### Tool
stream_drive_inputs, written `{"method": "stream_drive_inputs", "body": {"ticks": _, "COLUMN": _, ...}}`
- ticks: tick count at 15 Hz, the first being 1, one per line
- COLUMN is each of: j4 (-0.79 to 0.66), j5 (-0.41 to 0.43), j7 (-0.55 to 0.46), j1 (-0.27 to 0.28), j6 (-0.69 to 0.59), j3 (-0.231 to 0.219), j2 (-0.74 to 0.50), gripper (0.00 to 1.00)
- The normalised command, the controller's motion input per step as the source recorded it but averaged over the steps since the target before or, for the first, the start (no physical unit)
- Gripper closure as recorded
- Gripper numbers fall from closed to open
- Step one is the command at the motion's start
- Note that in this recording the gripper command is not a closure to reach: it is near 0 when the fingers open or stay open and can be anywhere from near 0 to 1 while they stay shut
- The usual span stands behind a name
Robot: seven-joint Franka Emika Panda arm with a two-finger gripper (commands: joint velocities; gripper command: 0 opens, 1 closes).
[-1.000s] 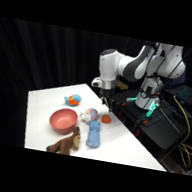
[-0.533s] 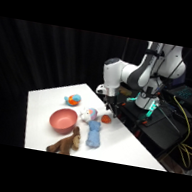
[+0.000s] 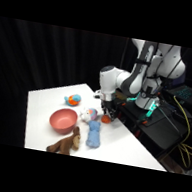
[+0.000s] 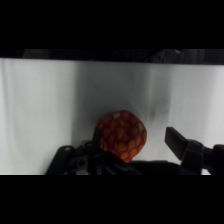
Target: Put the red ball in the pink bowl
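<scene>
I have come down since a second ago, toward the ball. From the left: bowl (image 3: 63, 120), well apart, then ball (image 4: 121, 135) on the table, then my gripper (image 4: 135, 150). The ball sits between my open fingers (image 4: 180, 142), toward the left one.
</scene>
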Motion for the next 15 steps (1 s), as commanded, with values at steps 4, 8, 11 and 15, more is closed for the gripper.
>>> {"method": "stream_drive_inputs", "body": {"ticks": 4, "j4": 0.16, "j5": 0.141, "j7": -0.31, "j1": -0.194, "j6": 0.1, "j3": 0.191, "j2": 0.25, "gripper": 0.0}}
{"method": "stream_drive_inputs", "body": {"ticks": 8, "j4": 0.08, "j5": 0.088, "j7": -0.26, "j1": -0.197, "j6": 0.07, "j3": 0.137, "j2": 0.12, "gripper": 1.0}}
{"method": "stream_drive_inputs", "body": {"ticks": 11, "j4": 0.02, "j5": 0.058, "j7": -0.2, "j1": -0.154, "j6": 0.08, "j3": 0.087, "j2": 0.0, "gripper": 1.0}}
{"method": "stream_drive_inputs", "body": {"ticks": 15, "j4": -0.06, "j5": 0.01, "j7": -0.08, "j1": -0.055, "j6": 0.07, "j3": 0.036, "j2": -0.15, "gripper": 0.63}}
